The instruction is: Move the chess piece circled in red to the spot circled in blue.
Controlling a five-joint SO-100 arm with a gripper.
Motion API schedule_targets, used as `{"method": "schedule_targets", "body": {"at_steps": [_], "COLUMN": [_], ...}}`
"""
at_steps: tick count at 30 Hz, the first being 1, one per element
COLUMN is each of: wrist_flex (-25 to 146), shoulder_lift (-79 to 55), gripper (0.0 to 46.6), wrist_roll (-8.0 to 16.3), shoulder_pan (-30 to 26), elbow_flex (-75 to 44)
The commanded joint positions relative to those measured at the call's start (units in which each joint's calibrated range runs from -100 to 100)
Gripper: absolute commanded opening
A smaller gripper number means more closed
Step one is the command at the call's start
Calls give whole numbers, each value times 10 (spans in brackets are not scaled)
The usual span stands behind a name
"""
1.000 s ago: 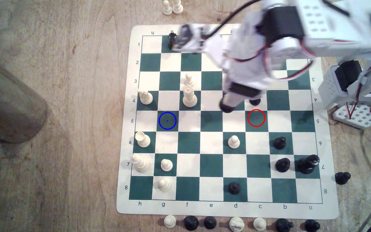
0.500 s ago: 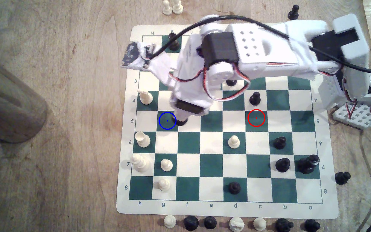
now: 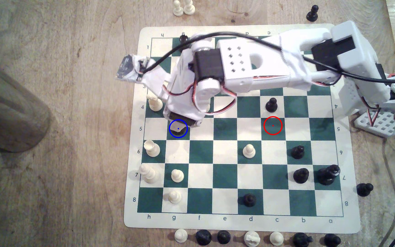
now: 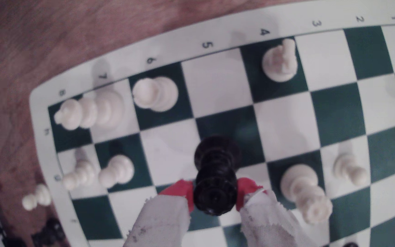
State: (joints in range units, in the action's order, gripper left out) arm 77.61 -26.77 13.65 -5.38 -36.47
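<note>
The tall black chess piece (image 4: 215, 175) with the notched crown hangs upright between my red-tipped fingers (image 4: 180, 190). My gripper (image 4: 215, 193) is shut on its upper part. In the exterior view the gripper (image 3: 178, 128) sits right over the blue-ringed dark green square (image 3: 171, 138) in row 5, and the piece's dark base (image 3: 179, 135) peeks out inside the ring. In the wrist view the base lies over that green square; I cannot tell whether it touches the board. The red-ringed green square (image 3: 272, 125) stands bare, far to the exterior view's right.
White pieces stand close by: one (image 3: 155, 104) at h4, one (image 3: 152, 148) at h6, a pawn (image 3: 177, 175) at g7. A black pawn (image 3: 271, 105) stands above the red ring. A cylinder (image 3: 9, 106) lies off the board at the exterior view's left. Captured pieces line the near edge.
The arm swung toward the exterior view's left along row 5, carrying the black piece from near the d file to over the blue-ringed square.
</note>
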Motion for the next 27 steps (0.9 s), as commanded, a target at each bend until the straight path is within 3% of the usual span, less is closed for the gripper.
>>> {"method": "schedule_targets", "body": {"at_steps": [1, 27], "wrist_flex": [-20, -46], "shoulder_lift": [13, -25], "gripper": [2, 2], "wrist_roll": [-3, -21], "shoulder_pan": [5, 19], "elbow_flex": [-42, 6]}}
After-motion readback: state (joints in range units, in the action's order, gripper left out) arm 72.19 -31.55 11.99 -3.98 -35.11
